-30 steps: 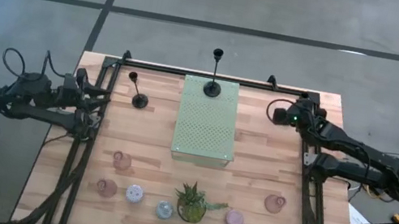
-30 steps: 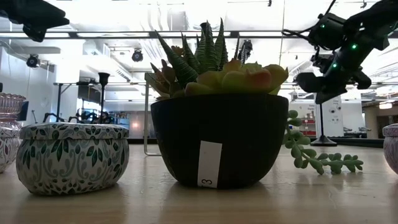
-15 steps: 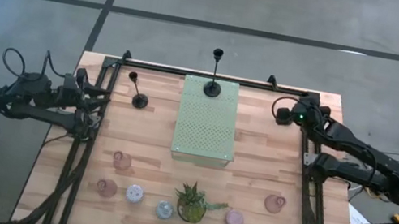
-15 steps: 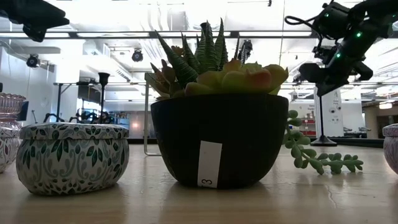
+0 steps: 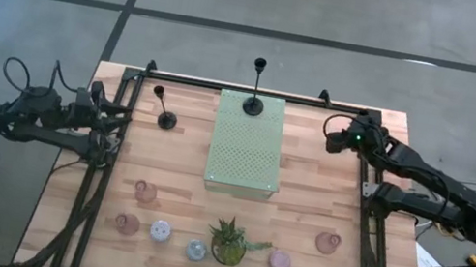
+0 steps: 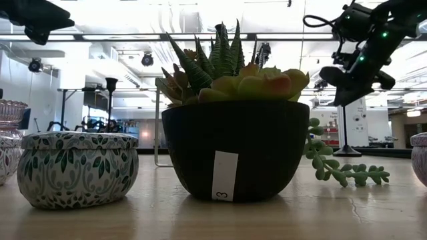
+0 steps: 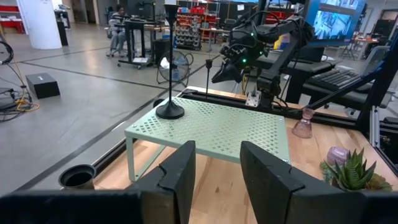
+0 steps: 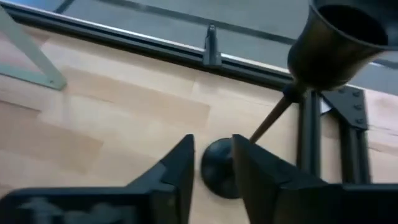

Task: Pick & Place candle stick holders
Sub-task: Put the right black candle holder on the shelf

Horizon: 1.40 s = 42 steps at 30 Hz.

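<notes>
i saw my right gripper (image 8: 210,167) hanging above a black candlestick (image 8: 292,93) at the table's far right corner, fingers slightly parted, pinching nothing. my left gripper (image 7: 214,180) waited at the left edge, fingers apart and empty.

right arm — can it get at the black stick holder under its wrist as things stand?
Probably yes. The right gripper hangs right over that black candle stick holder near the table's back right corner, jaws apart above its round base. Nothing stands between them; only the black frame rail runs behind it.

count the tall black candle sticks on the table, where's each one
3. One black stick stands on the far end of the green shelf. One is on the wood left of the shelf. One sits under the right gripper at the far right corner, hidden from above.
</notes>
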{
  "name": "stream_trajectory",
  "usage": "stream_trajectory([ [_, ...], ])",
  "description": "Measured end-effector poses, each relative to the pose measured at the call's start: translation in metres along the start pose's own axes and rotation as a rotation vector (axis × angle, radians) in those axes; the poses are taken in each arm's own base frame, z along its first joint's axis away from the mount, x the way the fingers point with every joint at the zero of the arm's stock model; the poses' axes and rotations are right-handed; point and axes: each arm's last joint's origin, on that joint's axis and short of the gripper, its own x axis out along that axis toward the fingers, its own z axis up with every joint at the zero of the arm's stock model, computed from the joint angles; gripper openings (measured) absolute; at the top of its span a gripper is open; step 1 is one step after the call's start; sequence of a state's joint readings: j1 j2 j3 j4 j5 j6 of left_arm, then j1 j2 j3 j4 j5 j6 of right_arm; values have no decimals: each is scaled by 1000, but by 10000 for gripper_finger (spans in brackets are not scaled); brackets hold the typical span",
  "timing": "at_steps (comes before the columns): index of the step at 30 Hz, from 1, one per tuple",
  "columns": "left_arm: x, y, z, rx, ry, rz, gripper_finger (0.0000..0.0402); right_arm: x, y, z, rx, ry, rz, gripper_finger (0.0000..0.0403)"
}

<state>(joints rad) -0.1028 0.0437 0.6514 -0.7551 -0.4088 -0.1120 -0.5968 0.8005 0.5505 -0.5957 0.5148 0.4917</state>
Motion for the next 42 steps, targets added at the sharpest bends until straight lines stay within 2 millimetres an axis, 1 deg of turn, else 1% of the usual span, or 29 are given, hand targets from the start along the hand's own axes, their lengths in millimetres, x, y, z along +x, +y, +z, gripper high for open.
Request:
stream_trajectory([
  [5,0,0,0,0,0,0,131,5,1,1,-9,-29,-83,186],
  [8,0,0,0,0,0,0,131,10,3,5,-28,-59,-110,217],
  [12,0,0,0,0,0,0,131,24,5,8,-25,-49,-148,238],
  [17,0,0,0,0,0,0,131,42,2,6,-18,11,-222,239],
  [21,0,0,0,0,0,0,131,49,2,5,-28,25,-268,224],
  [24,0,0,0,0,0,0,131,50,3,5,-24,16,-269,196],
  [26,0,0,0,0,0,0,131,50,3,6,-17,7,-262,159],
  [28,0,0,0,0,0,0,131,49,4,9,-19,-9,-235,106],
  [30,0,0,0,1,0,0,131,46,5,12,-46,-30,-197,42],
  [31,0,0,0,0,1,0,131,45,5,14,-60,-47,-180,27],
  [33,0,0,0,0,1,0,131,40,5,19,-59,-70,-150,14],
  [36,0,0,0,0,0,0,131,26,5,32,-67,-93,-118,11],
  [39,0,0,0,0,0,0,131,5,5,56,-88,-136,-46,10],
  [42,0,0,0,0,0,0,131,-22,8,85,-102,-220,93,10],
])
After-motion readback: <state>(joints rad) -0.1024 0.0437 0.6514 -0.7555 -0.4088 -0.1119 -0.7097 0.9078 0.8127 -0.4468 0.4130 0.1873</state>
